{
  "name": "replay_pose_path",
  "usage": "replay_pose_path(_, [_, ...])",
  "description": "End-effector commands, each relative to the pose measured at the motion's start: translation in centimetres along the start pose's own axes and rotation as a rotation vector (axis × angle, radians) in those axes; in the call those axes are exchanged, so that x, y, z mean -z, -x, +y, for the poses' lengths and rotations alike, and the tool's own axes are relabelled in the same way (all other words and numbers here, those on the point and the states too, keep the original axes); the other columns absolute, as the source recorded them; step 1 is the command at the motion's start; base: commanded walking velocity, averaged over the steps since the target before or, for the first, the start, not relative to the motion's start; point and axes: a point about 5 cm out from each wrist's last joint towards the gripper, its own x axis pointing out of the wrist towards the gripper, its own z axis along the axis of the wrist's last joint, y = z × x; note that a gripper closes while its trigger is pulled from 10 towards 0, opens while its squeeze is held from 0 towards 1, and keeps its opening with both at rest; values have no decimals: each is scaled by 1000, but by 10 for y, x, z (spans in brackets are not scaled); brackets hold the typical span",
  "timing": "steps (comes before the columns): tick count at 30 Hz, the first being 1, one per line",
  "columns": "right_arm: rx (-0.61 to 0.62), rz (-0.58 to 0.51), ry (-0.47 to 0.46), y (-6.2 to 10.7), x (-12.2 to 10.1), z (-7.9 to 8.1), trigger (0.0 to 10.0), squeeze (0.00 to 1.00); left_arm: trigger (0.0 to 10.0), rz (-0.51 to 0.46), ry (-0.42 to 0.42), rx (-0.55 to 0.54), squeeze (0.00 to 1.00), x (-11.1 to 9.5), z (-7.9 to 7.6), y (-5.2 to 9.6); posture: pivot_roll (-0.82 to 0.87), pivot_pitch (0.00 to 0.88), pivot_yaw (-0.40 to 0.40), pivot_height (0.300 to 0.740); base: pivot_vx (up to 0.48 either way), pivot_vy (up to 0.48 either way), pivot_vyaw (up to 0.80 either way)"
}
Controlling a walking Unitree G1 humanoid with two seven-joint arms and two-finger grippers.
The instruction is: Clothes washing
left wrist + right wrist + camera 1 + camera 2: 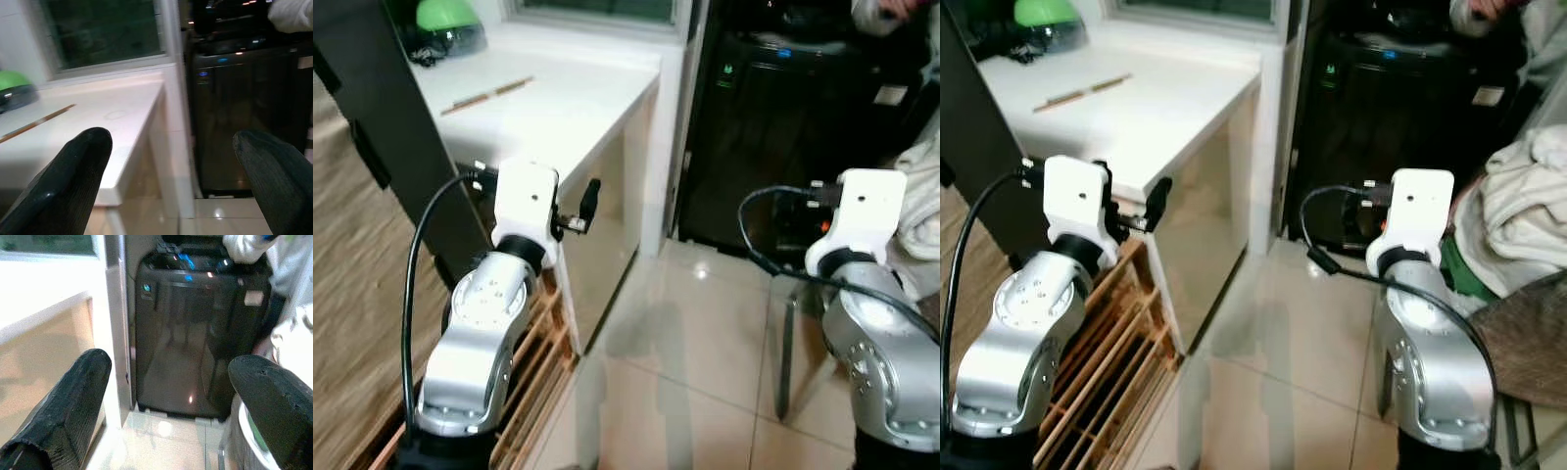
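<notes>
Both tools spread wide, empty: left tool beside white table; right tool facing black glossy top-loading washing machine.

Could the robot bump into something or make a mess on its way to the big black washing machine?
Maybe. The left gripper is open close to the white table, so that arm might knock its corner. The right arm is raised near the heap of white clothes, which could get dragged onto the floor. A person's sleeve is over the washing machine, so reaching in now might hit it.
</notes>
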Motion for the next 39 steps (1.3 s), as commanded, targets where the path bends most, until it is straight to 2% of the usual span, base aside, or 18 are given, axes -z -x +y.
replay_pose_path(1, [9, -13, -10, -2, -1, 0, 10000, 0, 10000, -14, 0, 5, 0, -5, 2, 1, -41, 0, 39, 740, 352, 0, 0])
replay_pose_path(15, [-7, -21, 0, -3, 0, 5, 10000, 0, 10000, 2, 21, -9, 0, -3, 1, 5, -35, 0, 39, 740, 363, 0, 0])
replay_pose_path(24, [17, -53, 9, -4, -6, 2, 10000, 0, 10000, 11, 14, -19, 0, -3, 3, 5, -43, 0, 43, 740, 351, 0, 0])
replay_pose_path(33, [20, -62, 20, -4, -7, 0, 10000, 0, 10000, 24, 32, -30, 0, -2, 3, 4, -54, 0, 44, 740, 345, 0, -766])
replay_pose_path(39, [20, -65, 24, -4, -7, 1, 10000, 0, 10000, 21, 21, -42, 0, -2, 5, 4, -53, 0, 42, 740, 344, 0, -67])
